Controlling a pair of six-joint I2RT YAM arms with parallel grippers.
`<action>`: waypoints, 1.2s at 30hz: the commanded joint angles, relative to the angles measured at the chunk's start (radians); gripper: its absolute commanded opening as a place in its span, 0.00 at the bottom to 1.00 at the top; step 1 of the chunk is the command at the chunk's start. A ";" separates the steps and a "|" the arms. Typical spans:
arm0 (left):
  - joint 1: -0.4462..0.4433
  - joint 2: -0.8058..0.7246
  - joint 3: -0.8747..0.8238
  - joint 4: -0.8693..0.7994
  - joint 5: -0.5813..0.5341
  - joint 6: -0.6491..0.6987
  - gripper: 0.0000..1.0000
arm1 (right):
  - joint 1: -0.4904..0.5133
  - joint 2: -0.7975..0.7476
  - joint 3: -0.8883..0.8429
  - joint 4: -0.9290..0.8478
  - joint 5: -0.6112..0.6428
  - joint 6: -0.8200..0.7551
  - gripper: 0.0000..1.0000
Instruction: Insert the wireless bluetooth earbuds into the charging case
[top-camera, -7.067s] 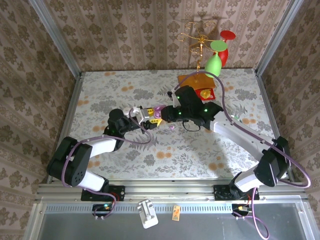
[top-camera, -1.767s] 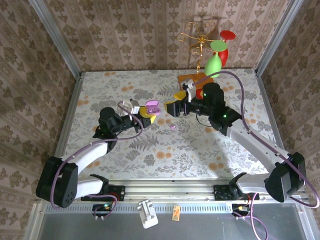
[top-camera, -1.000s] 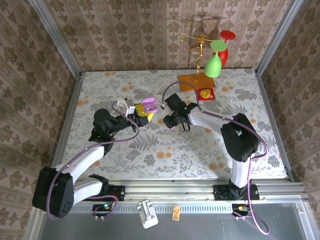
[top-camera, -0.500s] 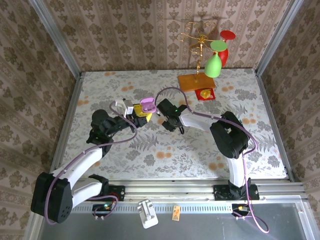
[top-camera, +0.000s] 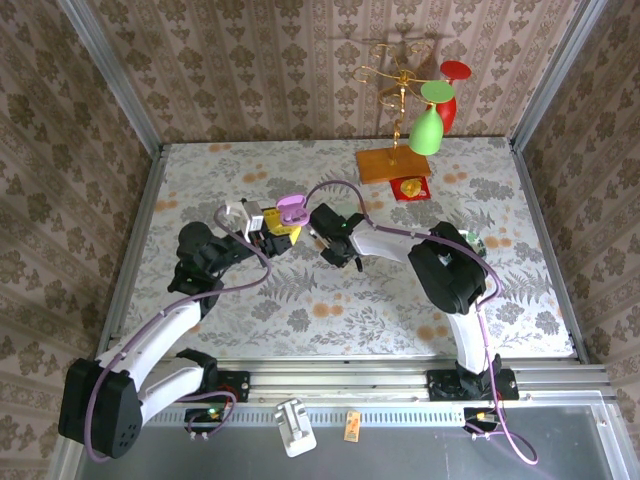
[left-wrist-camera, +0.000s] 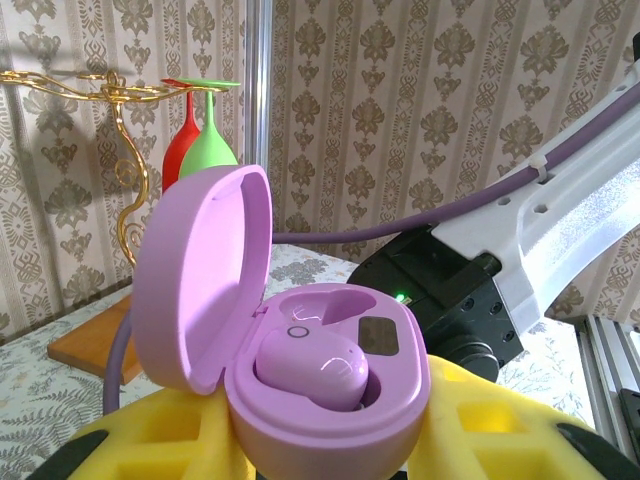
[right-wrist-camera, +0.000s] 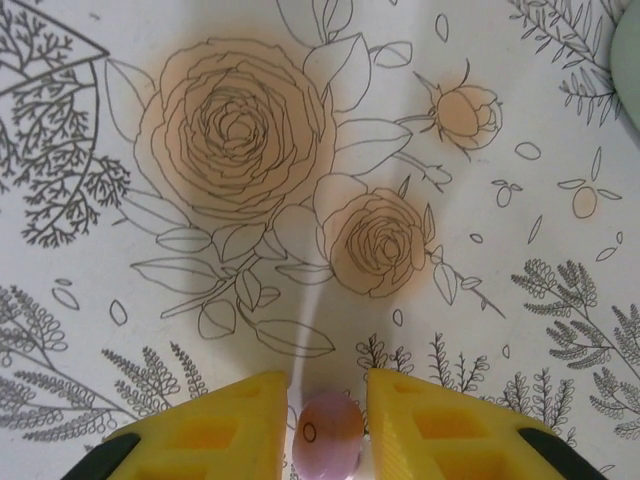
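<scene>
- Straddling the loose earbud (right-wrist-camera: 328, 432), the right gripper (right-wrist-camera: 327, 388) points straight down at the floral tablecloth (right-wrist-camera: 230, 130). Its 2 yellow fingers (right-wrist-camera: 235, 420) sit close on either side of the bud, but I cannot tell whether they already pinch it.
- That vertical, narrow approach suits a tiny rounded piece, which I judge could squirt out sideways under a skewed squeeze.
- The left gripper (left-wrist-camera: 320, 455) is clenched on the lilac charging case (left-wrist-camera: 335, 410) and holds it clear of the table. The lid (left-wrist-camera: 200, 280) is hinged back, so the sockets face up for a drop-in from above.
- The seated earbud (left-wrist-camera: 315, 365) fills the near socket. The socket behind it looks empty, and that is likely where the loose one belongs.
- From above, the case hangs near the right gripper, which keeps the carry short.
- Count: 2 earbuds (1 seated, 1 between the right fingers), 1 case and 2 grippers.
- Farther back are 2 wine glasses (top-camera: 427, 128), 1 green and 1 red. They stand by 1 gold stand (top-camera: 400, 75) and 1 orange board (top-camera: 385, 165), well apart from the work.
</scene>
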 joint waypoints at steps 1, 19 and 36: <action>0.009 -0.012 0.003 0.005 -0.003 0.024 0.21 | 0.007 0.029 0.032 -0.055 0.047 -0.019 0.28; 0.009 0.030 -0.003 0.037 -0.003 0.026 0.21 | 0.000 -0.051 0.007 -0.077 0.021 0.039 0.19; 0.008 0.094 0.001 0.103 0.011 -0.002 0.21 | -0.138 -0.431 -0.196 0.102 -0.396 0.191 0.20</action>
